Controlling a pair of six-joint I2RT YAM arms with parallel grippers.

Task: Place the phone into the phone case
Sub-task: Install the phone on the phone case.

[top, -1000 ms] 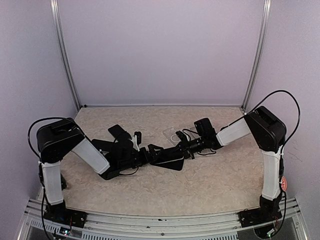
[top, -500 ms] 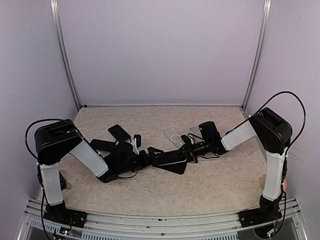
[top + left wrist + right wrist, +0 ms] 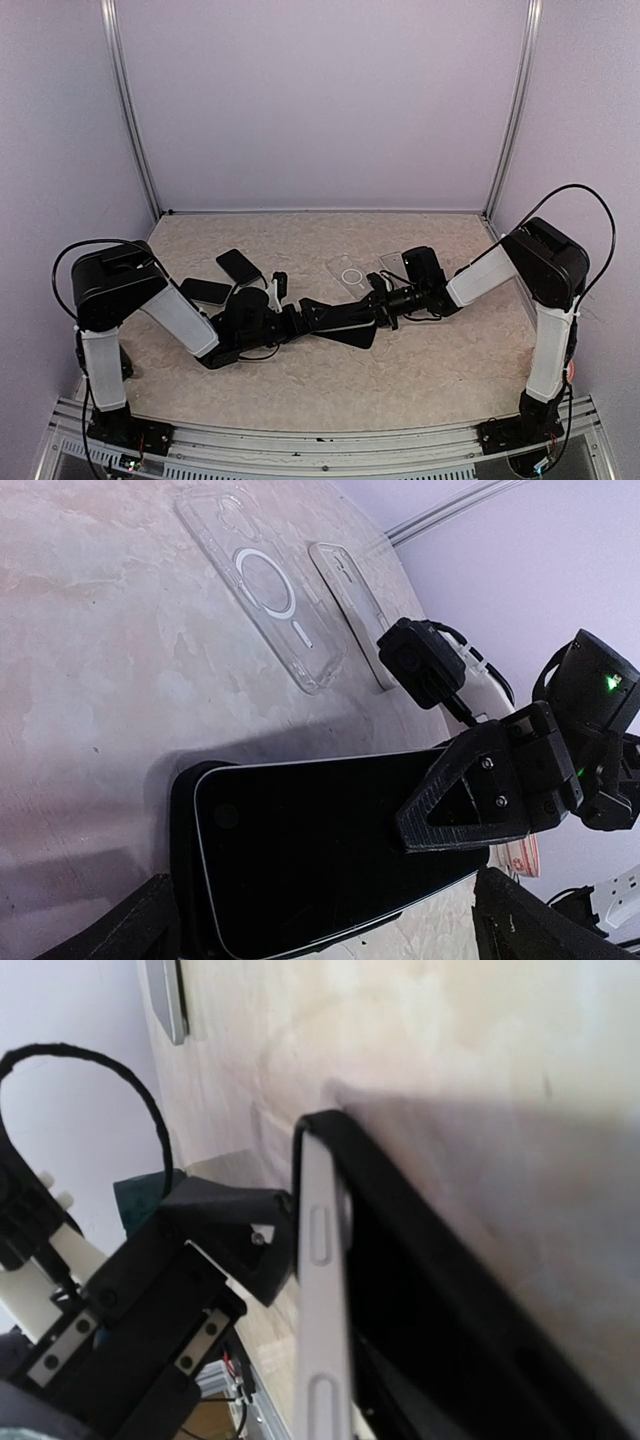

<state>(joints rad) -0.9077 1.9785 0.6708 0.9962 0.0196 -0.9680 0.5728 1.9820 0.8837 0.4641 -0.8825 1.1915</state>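
A black phone (image 3: 338, 319) with a silver edge hangs tilted just above the table between my two grippers. In the left wrist view it (image 3: 320, 850) sits against a black shell (image 3: 184, 870). My left gripper (image 3: 298, 318) is open around its left end, fingers at its sides. My right gripper (image 3: 379, 302) is shut on its right end, one finger (image 3: 470, 800) lying on the screen. The right wrist view shows the phone's side buttons (image 3: 322, 1300). The transparent phone case (image 3: 350, 272) with the white ring lies flat just behind the phone, also in the left wrist view (image 3: 265, 585).
A second clear case (image 3: 394, 265) lies right of the ringed one, close to the right wrist. Two other black phones (image 3: 240, 265) (image 3: 205, 291) lie behind the left forearm. Walls enclose the table on three sides.
Both grippers and the held phone have shifted slightly toward the near edge. The left arm has moved slightly and covers less of the two spare black phones.
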